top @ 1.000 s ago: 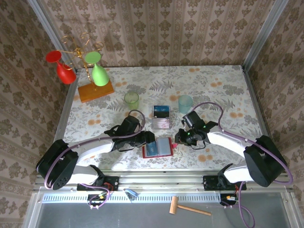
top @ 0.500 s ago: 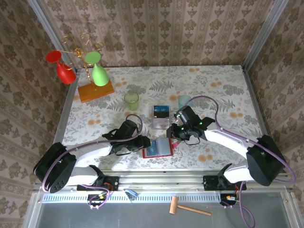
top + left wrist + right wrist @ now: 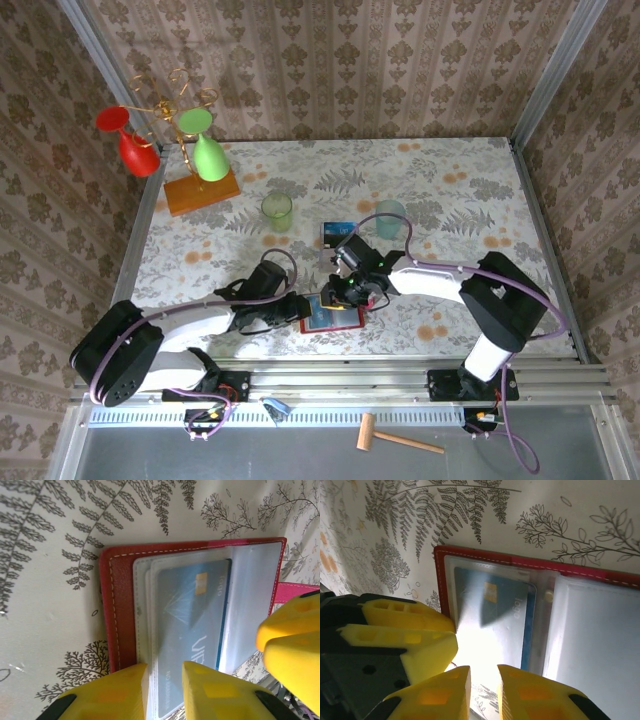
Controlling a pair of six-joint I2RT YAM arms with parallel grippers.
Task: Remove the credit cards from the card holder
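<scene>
Flat red folding card holder (image 3: 338, 320): lies open, inside up, flat on the table near the front edge. White stitching along its rim, greyish clear pockets (image 3: 250, 605) stacked inside, small pink-red tab (image 3: 295, 591) sticking out of one side. Blue-grey credit card (image 3: 192, 615) with gold chip sits inside a clear pocket. Dark blue card with a lighter band (image 3: 338, 232) lies flat on the table further back, apart from the holder.
</scene>
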